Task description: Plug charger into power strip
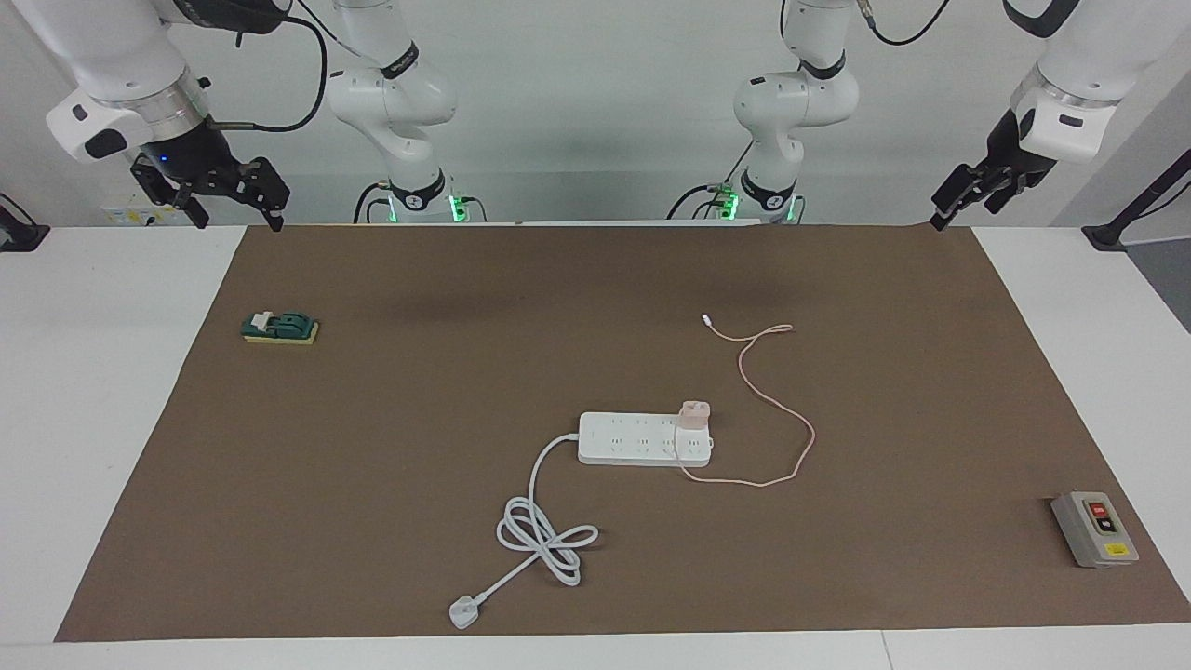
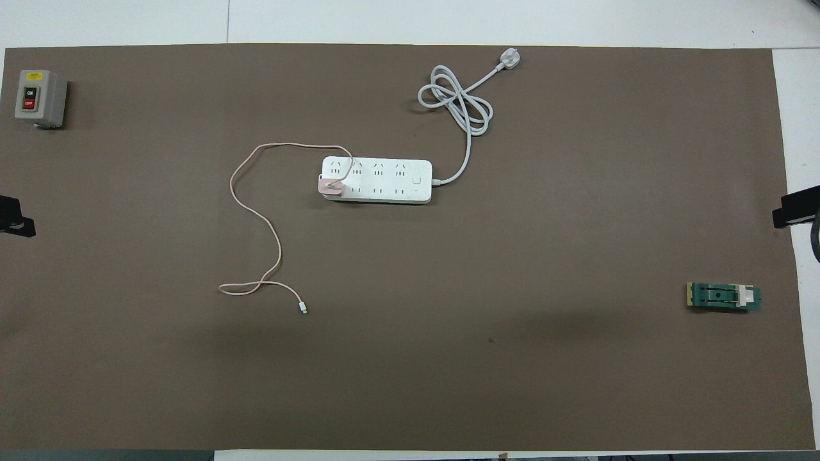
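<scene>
Charger [image 1: 695, 414] seated in power strip [image 1: 644, 439] mid-desk [image 1: 121, 372]; left pincer [image 1: 968, 191] and right pincer [image 1: 228, 195] spread, raised by the middle of the mat's left and right edges.

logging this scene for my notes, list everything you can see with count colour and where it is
charger: 1, pale pink, sitting on the power strip's end toward the left arm, cable looping over the mat
power strip: 1, white, mid-mat, cord coiled farther from the robots
switch box: 1, grey, mat corner at the left arm's end
green block: 1, green, toward the right arm's end
mat: 1, brown, on white table
left gripper: open, raised at mat edge, waiting
right gripper: open, raised, waiting
</scene>
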`<action>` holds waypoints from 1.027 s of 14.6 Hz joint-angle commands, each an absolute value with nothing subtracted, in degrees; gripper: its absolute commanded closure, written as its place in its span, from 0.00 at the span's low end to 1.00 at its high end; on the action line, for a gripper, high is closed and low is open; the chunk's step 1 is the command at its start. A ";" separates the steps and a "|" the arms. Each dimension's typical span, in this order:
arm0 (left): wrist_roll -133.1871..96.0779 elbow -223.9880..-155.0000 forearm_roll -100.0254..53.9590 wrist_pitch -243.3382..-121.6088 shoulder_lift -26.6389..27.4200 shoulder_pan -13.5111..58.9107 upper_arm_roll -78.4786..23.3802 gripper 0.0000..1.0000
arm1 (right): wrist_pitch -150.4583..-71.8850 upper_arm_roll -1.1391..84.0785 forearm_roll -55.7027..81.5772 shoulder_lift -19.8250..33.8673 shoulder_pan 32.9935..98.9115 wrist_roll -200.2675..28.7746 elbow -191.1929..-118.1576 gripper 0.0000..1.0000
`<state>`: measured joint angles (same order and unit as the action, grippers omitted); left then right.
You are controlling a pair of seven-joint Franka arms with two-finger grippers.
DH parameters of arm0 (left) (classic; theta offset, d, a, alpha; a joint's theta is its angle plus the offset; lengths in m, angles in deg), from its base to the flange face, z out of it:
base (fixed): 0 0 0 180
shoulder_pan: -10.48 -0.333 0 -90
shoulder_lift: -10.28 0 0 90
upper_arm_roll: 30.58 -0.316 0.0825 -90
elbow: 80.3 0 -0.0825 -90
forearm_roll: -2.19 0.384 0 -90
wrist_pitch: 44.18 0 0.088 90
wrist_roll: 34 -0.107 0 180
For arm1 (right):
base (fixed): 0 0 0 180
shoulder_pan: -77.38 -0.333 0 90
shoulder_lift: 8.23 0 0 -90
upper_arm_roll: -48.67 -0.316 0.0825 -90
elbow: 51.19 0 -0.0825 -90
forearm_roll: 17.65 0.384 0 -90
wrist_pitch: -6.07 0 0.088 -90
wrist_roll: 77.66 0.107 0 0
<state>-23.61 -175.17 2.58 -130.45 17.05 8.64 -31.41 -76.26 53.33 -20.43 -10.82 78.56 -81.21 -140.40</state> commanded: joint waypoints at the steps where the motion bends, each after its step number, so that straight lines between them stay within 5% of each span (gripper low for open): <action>1: -24.33 -178.89 3.16 -132.60 18.62 8.90 -30.23 0.00 | -77.16 52.71 -21.26 -12.10 79.31 -81.09 -141.98 0.00; 15: -33.81 -177.76 1.93 -131.54 16.16 12.24 -29.52 0.03 | -77.33 52.54 -21.08 -12.01 78.78 -80.56 -141.98 0.00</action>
